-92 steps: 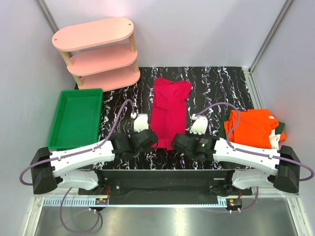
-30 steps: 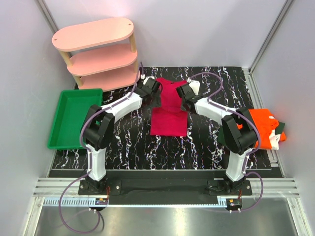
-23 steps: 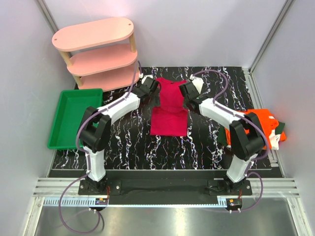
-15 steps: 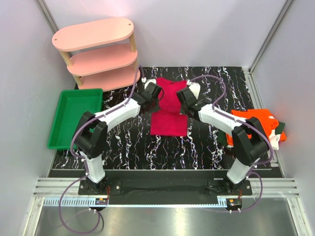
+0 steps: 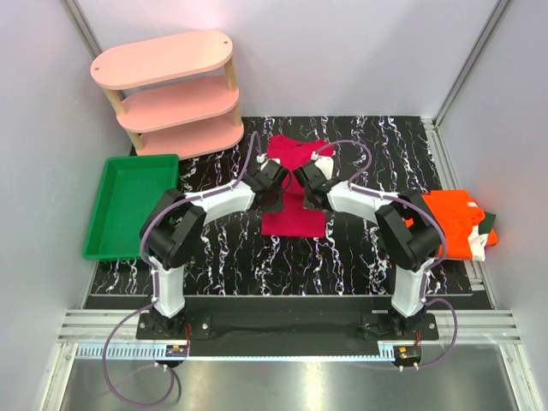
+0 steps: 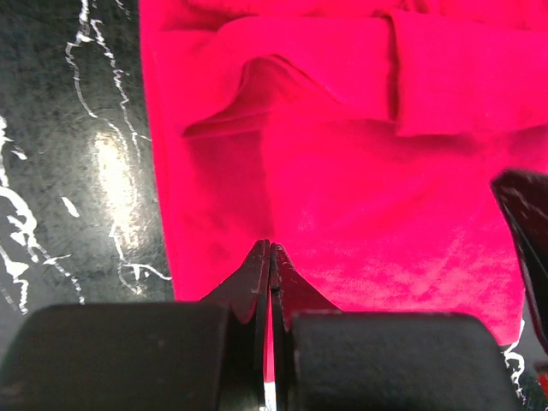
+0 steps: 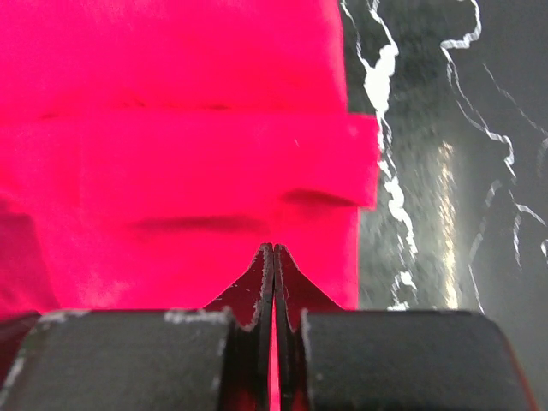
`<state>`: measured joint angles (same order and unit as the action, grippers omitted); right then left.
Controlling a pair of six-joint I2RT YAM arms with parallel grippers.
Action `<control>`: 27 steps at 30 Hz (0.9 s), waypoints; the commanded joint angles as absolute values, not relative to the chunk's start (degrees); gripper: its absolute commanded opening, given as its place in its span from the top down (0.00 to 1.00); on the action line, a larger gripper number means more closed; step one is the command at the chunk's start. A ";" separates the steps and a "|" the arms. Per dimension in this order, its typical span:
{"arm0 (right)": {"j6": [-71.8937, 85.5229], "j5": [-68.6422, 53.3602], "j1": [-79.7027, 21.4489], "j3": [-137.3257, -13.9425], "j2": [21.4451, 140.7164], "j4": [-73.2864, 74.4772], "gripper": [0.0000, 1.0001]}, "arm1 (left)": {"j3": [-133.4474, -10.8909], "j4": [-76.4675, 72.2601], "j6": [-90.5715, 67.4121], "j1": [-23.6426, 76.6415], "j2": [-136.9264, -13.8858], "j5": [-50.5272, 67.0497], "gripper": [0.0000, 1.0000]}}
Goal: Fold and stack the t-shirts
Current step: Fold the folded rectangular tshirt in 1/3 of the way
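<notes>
Tabletop (image 5: 360, 257): black marble, white veining, fills centre of my overhead feed. Pink three-tier shelf unit (image 5: 163, 58), 11 o'clock, pale wooden posts, at table's far-left corner. Green tray (image 5: 133, 205), 9 o'clock, at table's left side. Back wall (image 5: 342, 51), left wall (image 5: 34, 154) and right wall (image 5: 514, 128): plain pale grey. Metal floor strip (image 5: 300, 381), 6 o'clock. Light even; I note glare patch (image 6: 116, 171) on marble in left wrist feed.
</notes>
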<state>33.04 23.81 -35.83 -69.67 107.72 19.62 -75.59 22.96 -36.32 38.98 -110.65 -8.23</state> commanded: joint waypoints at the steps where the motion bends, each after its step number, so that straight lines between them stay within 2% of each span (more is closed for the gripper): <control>1: 32.52 24.26 -34.28 -75.92 111.00 18.63 1.00 | -75.32 20.30 -37.53 38.85 -111.45 -5.89 1.00; 16: 27.95 23.82 -27.25 -98.08 125.94 22.85 1.00 | -73.30 20.30 -37.62 38.85 -111.62 -5.97 1.00; 19: 27.68 24.96 -27.07 -98.88 124.99 23.20 1.00 | -72.95 20.83 -37.44 38.85 -110.75 -7.03 1.00; 22: 28.47 23.21 -27.42 -95.37 118.76 22.94 1.00 | -72.25 20.57 -36.92 38.85 -107.77 -8.69 1.00; 24: 28.30 20.93 -27.95 -90.56 113.22 23.03 0.96 | -71.72 20.57 -36.30 38.85 -106.00 -9.31 0.89; 25: 28.82 19.35 -28.30 -88.35 111.38 23.03 0.86 | -71.46 20.48 -35.95 38.85 -105.30 -9.75 0.80; 26: 29.18 18.90 -28.56 -85.98 107.62 22.94 0.77 | -70.93 20.48 -35.86 38.85 -103.90 -9.84 0.65; 27: 29.79 18.46 -28.74 -81.00 105.84 22.77 0.59 | -70.58 20.48 -35.95 38.93 -103.36 -10.02 0.54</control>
